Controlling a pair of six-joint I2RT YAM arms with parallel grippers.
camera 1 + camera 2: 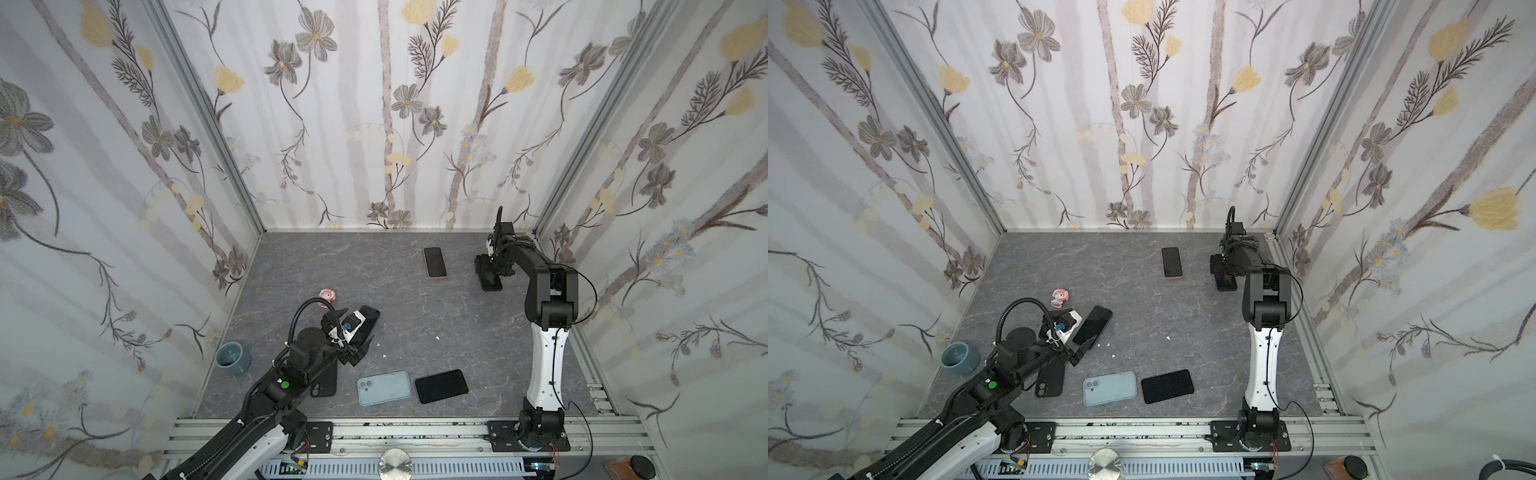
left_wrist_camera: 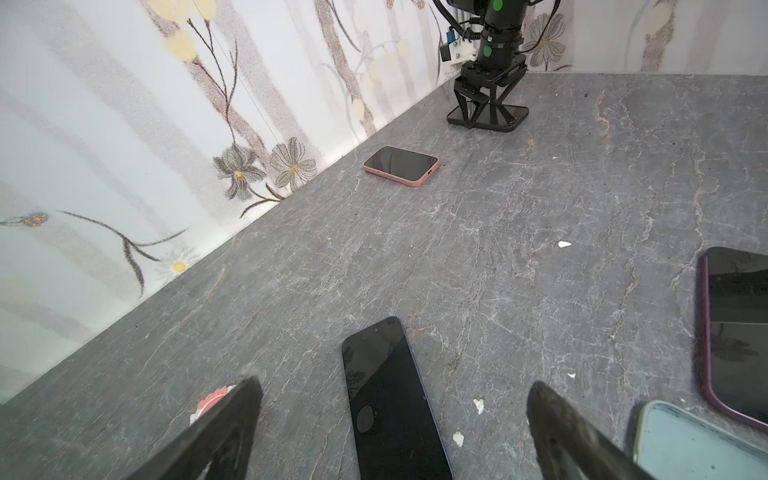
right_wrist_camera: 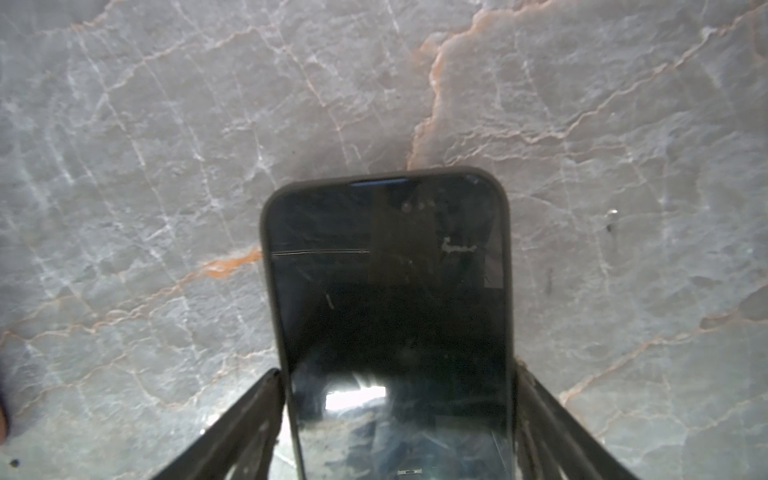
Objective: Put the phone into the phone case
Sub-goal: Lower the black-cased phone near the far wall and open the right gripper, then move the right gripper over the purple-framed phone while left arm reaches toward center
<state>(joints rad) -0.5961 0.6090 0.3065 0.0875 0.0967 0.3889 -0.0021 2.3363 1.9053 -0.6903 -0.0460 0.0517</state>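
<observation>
Near the far right corner of the grey marbled tabletop (image 1: 415,324), flat and screen up, a black-screened phone (image 3: 390,270) already seated in a dark matte case (image 3: 270,266); long axis roughly from far edge to near edge, earpiece end away from the wrist camera. Straddling its long sides, the right gripper (image 3: 397,369), fingers (image 3: 249,415) hard by both case edges; pressing or just clear, impossible to tell. Toward the left edge, about midway between near and far, the left gripper (image 2: 395,384) spread wide over a bare dark-blue phone (image 2: 395,428), clear of both fingers, flat, screen up, long axis slanting from near left to far right. By the far edge, near its middle, a pink case (image 1: 435,262) holding a phone, screen up, long axis far to near. Along the near edge, three more side by side: a black case (image 1: 1050,380), camera cutout showing, partly under the left arm, whether empty or not unclear; a pale blue case (image 1: 384,387), camera cutout toward the left edge, long axis along the near edge, contents, if any, not discernible; a purple-rimmed case (image 2: 735,332) with a phone inside, screen up. At the left edge, a teal round bowl (image 1: 239,362). Just beyond the left gripper, a small pink-and-white figurine (image 1: 1060,297).
</observation>
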